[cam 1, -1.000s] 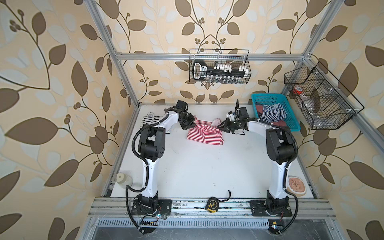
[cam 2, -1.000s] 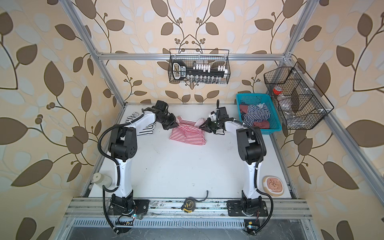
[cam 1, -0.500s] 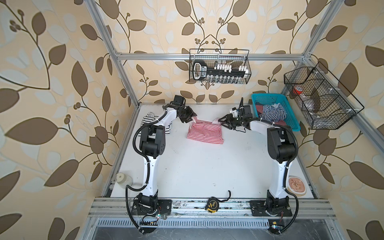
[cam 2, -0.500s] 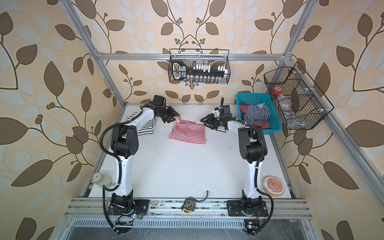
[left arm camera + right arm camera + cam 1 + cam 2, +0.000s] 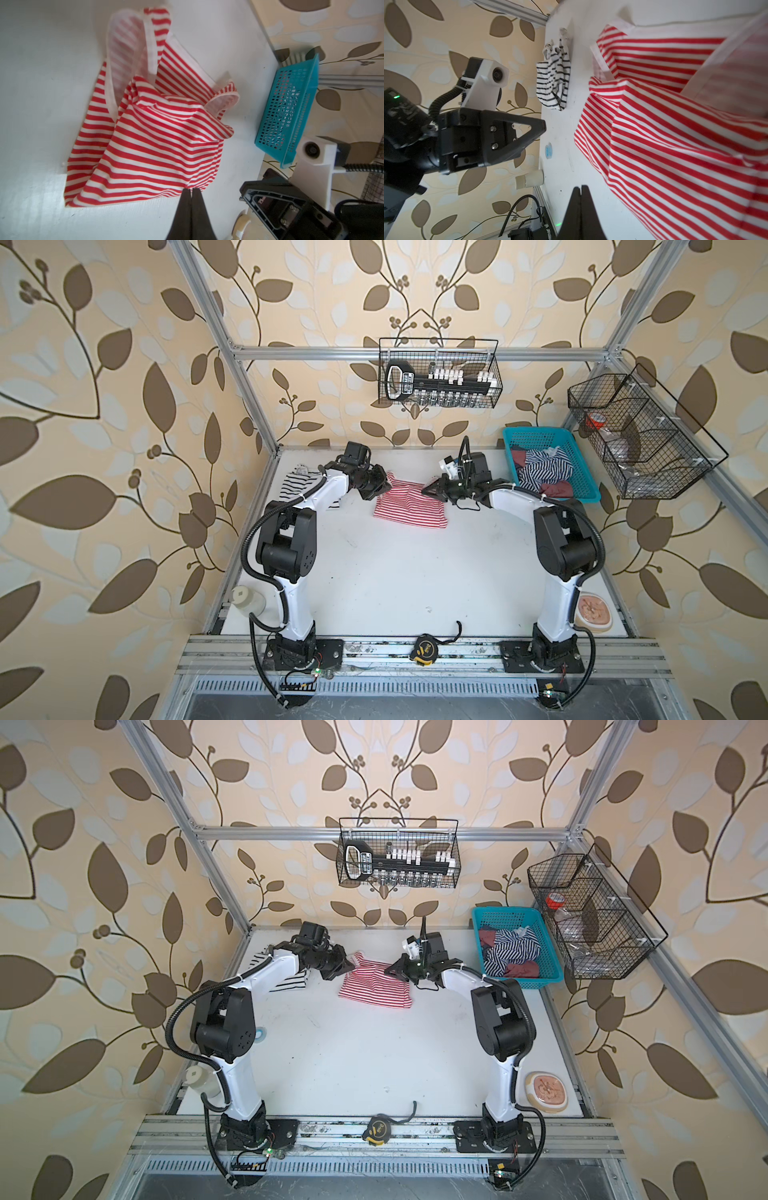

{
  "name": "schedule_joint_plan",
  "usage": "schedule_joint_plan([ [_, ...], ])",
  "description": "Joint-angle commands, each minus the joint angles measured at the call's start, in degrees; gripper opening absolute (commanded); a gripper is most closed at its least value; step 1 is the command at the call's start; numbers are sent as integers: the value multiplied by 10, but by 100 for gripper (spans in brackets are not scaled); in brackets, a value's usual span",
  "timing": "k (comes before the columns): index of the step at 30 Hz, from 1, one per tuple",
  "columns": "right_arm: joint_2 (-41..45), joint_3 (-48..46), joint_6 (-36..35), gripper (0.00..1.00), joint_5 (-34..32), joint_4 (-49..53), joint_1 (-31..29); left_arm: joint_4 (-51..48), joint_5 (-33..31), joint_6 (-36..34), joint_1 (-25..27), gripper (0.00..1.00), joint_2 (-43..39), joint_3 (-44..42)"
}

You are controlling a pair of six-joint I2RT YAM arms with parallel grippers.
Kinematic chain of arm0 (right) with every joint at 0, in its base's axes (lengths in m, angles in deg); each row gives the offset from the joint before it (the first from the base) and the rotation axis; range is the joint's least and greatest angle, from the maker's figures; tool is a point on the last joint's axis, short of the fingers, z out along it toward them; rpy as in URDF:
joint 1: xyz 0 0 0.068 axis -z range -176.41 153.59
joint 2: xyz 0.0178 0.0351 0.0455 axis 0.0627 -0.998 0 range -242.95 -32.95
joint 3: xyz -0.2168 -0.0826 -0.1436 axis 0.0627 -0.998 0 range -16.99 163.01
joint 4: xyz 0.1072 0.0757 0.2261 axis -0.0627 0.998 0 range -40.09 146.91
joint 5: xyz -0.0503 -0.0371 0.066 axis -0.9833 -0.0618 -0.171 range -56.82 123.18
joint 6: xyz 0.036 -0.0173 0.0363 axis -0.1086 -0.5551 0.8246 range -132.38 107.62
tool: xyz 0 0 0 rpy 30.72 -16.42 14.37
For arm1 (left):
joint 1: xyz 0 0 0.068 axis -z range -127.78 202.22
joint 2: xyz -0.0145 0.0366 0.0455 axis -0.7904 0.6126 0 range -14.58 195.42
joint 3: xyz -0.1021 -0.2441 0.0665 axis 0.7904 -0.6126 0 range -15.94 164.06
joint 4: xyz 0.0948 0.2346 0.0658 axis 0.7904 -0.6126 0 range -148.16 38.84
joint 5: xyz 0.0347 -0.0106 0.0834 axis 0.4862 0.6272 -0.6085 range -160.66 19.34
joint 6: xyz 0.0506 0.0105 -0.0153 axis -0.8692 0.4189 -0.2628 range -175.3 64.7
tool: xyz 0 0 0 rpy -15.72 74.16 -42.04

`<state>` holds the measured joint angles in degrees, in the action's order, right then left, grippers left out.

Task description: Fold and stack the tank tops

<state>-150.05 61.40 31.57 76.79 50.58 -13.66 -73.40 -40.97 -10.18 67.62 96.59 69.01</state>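
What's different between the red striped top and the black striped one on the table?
The red-and-white top has broad, crowded stripes; the black-and-white top has thin, sparse ones on mostly white. The red one lies near the middle, loosely half-folded; the black one lies folded fairly flat by the left edge. Both are striped tops on the table.

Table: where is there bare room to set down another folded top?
The wide white middle of the table is free, from the red striped top to the tape measure. The far edge is crowded: black striped top, left claw, right claw, blue basket.
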Motion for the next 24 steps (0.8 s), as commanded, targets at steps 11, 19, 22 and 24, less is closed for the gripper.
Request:
schedule_joint_plan([
  [11, -133, 77, 18, 0, 1, 3, 44, 58, 21, -18, 11, 0, 76, -65],
  [19, -156, 76, 11, 0, -7, 15, 62, 72, 20, -10, 11, 0, 54, -130],
  [22, -150, 67, 6, 0, -9, 17, 60, 60, 20, -12, 11, 5, 30, -126],
  [24, -143, 61, 2, 0, -9, 21, 59, 44, 16, -17, 11, 14, 11, -111],
])
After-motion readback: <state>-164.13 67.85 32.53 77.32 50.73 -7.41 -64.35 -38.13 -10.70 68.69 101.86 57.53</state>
